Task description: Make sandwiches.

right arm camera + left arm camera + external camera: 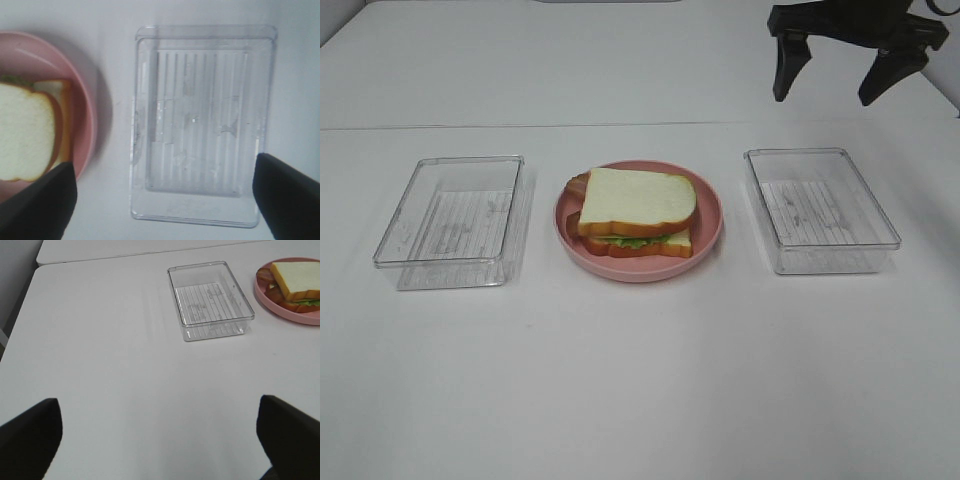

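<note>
I am viewing the sandwich (638, 214) sitting assembled on the pink plate (710, 215); right gripper (850, 75) and left gripper (160, 440) are both gaping wide, empty. Any sweep across the plate risks toppling the loose top slice.

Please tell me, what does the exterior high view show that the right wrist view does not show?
Only the exterior high view shows the left tray, the whole sandwich with lettuce and bacon peeking out, and the right gripper raised beyond the right tray, jaws open.

Only the right wrist view shows the right tray's ribbed floor from straight above, seemingly empty.

Both show the right tray, the pink plate and the top bread slice.
</note>
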`<action>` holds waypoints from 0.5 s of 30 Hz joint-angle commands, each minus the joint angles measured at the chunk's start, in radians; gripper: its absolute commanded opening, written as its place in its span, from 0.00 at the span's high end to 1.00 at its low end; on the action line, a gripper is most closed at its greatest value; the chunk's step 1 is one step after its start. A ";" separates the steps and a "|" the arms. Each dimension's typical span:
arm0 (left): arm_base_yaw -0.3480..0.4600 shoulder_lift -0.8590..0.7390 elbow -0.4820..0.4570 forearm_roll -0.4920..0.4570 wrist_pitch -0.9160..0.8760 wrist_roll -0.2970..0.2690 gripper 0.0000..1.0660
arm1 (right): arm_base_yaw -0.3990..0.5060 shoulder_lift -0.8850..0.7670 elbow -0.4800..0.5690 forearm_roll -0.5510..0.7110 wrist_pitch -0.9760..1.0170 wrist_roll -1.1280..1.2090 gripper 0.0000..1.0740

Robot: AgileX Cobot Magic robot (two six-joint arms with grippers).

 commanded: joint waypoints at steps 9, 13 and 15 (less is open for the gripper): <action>-0.005 -0.015 0.002 0.003 -0.004 0.002 0.08 | -0.141 -0.051 0.061 -0.026 0.119 -0.017 0.15; -0.005 -0.015 0.002 0.003 -0.004 0.002 0.08 | -0.139 -0.224 0.310 -0.021 0.103 -0.010 0.15; -0.005 -0.015 0.002 0.003 -0.004 0.002 0.08 | -0.139 -0.319 0.429 -0.021 0.061 -0.010 0.15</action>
